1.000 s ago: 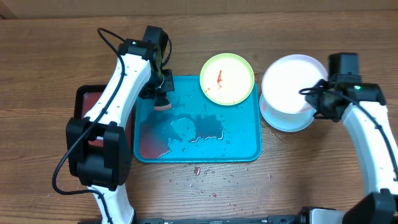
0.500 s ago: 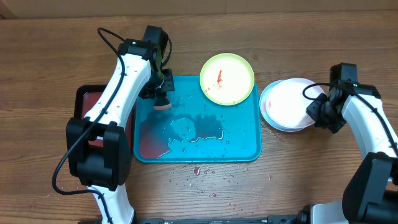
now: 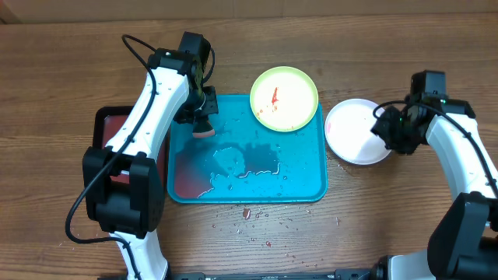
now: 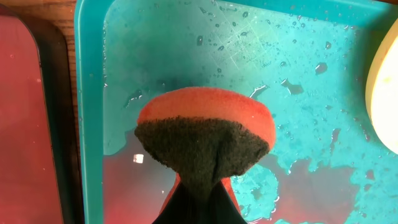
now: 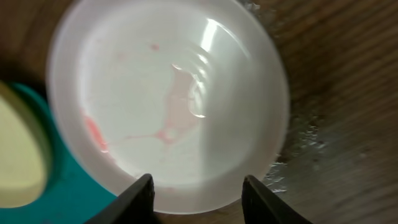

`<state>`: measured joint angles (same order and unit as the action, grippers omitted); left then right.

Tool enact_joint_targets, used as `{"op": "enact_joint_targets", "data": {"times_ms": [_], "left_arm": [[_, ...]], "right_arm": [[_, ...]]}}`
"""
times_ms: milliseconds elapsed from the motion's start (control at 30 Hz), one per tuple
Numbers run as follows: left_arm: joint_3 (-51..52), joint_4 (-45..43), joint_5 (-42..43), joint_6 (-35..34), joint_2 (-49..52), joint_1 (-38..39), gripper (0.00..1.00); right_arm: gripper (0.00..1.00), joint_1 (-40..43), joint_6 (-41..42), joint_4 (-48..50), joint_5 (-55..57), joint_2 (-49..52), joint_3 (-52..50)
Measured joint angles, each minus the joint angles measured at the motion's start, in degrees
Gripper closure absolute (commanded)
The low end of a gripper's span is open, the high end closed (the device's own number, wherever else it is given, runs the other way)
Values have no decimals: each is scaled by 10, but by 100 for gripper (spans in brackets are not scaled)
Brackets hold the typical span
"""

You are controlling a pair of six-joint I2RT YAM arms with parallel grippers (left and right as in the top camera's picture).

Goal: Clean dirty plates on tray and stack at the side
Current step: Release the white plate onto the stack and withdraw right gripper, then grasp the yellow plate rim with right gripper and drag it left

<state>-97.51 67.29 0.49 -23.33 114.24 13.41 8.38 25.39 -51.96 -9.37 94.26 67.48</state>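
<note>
The turquoise tray (image 3: 311, 183) lies mid-table, wet, with red water pooled at its front left. My left gripper (image 3: 204, 117) is shut on an orange sponge with a dark scrub face (image 4: 205, 137), held over the tray's back left corner (image 4: 90, 93). A lime-rimmed plate with a yellowish inside and a red smear (image 3: 284, 99) rests on the tray's back right corner. A pale whitish plate (image 3: 354, 131) with faint pink streaks (image 5: 168, 99) lies on another plate to the right of the tray. My right gripper (image 3: 387, 128) is open above its right edge.
A dark red, black-rimmed tray (image 3: 109, 124) sits left of the turquoise tray, partly under my left arm. Red crumbs and droplets (image 3: 257, 218) are scattered on the wood in front of the tray. Water spots the table beside the pale plate (image 5: 298, 143).
My right gripper has brought the pale plate down from a raised position onto another plate and shifted slightly left. The left arm and sponge have not moved.
</note>
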Motion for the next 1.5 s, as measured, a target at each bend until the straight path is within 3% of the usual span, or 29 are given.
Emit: {"op": "enact_joint_targets", "data": {"times_ms": [167,500,700,1100,1300,1500], "left_arm": [[0,0,0,0,0,0,96],[0,0,0,0,0,8,96],[0,0,2,0,0,11,96],[0,0,2,0,0,11,96],[0,-1,2,0,0,11,96],[0,-2,2,0,0,11,96]], "right_arm": [[61,-45,8,75,-70,0,10],[70,-178,85,159,-68,83,11],[72,-205,100,209,-52,132,11],[91,-238,112,207,-52,177,13],[88,-275,115,166,-92,177,15],[65,-338,79,79,-133,177,24]]}}
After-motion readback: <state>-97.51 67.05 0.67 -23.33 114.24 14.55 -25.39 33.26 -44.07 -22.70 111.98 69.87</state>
